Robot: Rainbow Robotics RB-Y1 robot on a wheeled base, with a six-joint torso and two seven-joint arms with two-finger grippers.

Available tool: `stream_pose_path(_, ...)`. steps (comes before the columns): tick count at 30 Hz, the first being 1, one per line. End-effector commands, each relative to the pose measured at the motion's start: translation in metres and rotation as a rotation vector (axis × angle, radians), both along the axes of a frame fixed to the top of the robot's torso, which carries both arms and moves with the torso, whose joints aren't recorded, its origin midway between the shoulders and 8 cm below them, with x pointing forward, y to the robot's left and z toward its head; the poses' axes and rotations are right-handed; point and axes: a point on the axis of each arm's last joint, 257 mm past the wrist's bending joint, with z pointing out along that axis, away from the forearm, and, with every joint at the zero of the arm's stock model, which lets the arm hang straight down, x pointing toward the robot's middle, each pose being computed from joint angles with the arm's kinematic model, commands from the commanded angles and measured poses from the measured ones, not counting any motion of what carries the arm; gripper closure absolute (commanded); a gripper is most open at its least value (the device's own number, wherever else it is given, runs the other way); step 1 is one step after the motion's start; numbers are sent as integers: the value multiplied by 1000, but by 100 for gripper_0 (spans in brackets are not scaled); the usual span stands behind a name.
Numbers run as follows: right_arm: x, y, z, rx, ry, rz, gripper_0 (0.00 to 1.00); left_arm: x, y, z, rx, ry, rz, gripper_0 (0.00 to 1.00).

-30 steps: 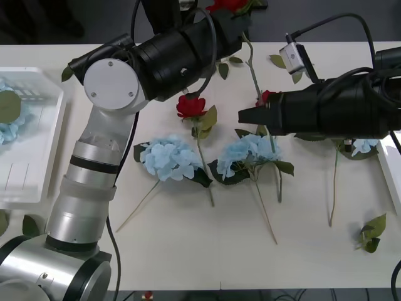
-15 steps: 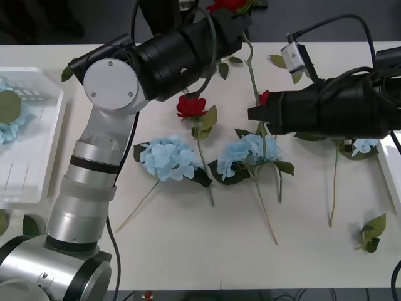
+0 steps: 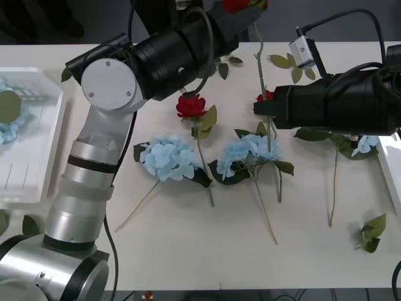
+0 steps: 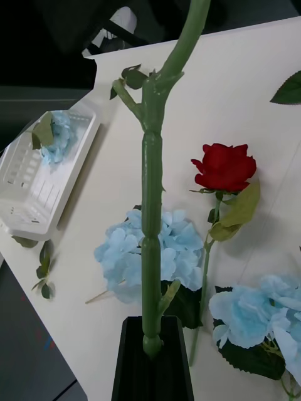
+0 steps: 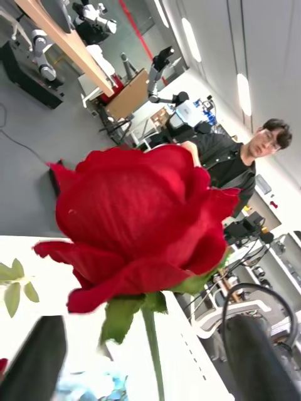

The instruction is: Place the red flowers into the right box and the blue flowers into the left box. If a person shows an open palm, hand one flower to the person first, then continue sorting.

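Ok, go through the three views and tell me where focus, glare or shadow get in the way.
Front view: even light, soft shadows under the blue flowers, the table well readable. Right wrist view: the green stem in the right gripper is sharp, the left box looks washed out. Left wrist view: the red rose is close and sharp, the room behind soft, ceiling lights glaring.

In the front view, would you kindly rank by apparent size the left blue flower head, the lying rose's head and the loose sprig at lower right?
1. Left blue flower head
2. Sprig
3. Lying rose's head, close to the sprig, so that order is unsure.
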Motion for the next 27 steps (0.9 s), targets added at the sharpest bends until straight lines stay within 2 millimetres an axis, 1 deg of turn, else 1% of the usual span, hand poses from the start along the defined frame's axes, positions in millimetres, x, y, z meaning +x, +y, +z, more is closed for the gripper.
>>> stream_pose_path(1,1,-2,12,14,-10,-12,100,0,13,-5,77,-37,0,14)
stream_pose_path(3,1,-3,13,16,-11,-13,100,2,29,-17,141,-29,-5,14)
stream_pose_path(5,2,-4,15,16,-19,-14,100,4,50,-31,206,-7,-14,14)
stream_pose_path(6,3,-6,15,15,-22,-17,100,3,55,-34,225,-2,-19,15)
stream_pose_path(8,7,-11,20,10,-52,-25,100,4,79,-45,285,27,-28,15)
stream_pose_path(9,12,-14,29,5,-109,-25,100,3,93,-51,325,45,-34,15)
stream_pose_path(10,15,-15,34,4,-144,-27,100,3,101,-54,346,52,-34,15)
stream_pose_path(12,33,-24,58,-25,-322,-36,100,1,126,-66,419,90,-38,14)
stream_pose_path(13,38,-27,66,-38,-379,-42,100,0,132,-69,436,98,-38,14)
stream_pose_path(14,49,-32,82,-59,-490,-62,100,0,142,-75,466,113,-36,15)
stream_pose_path(15,57,-37,94,-68,-564,-85,100,-2,147,-80,483,127,-37,14)
stream_pose_path(16,62,-39,100,-68,-602,-99,100,-2,151,-82,489,133,-35,14)
stream_pose_path(18,71,-37,115,-64,-696,-112,100,-3,151,-84,486,139,-35,14)
stream_pose_path(21,80,-34,129,-95,-829,-120,100,-2,152,-83,480,141,-33,14)
stream_pose_path(24,86,-35,136,-140,-933,-125,100,-1,154,-82,475,141,-28,14)
stream_pose_path(27,86,-32,138,-121,-956,-111,100,-1,154,-81,476,138,-27,14)
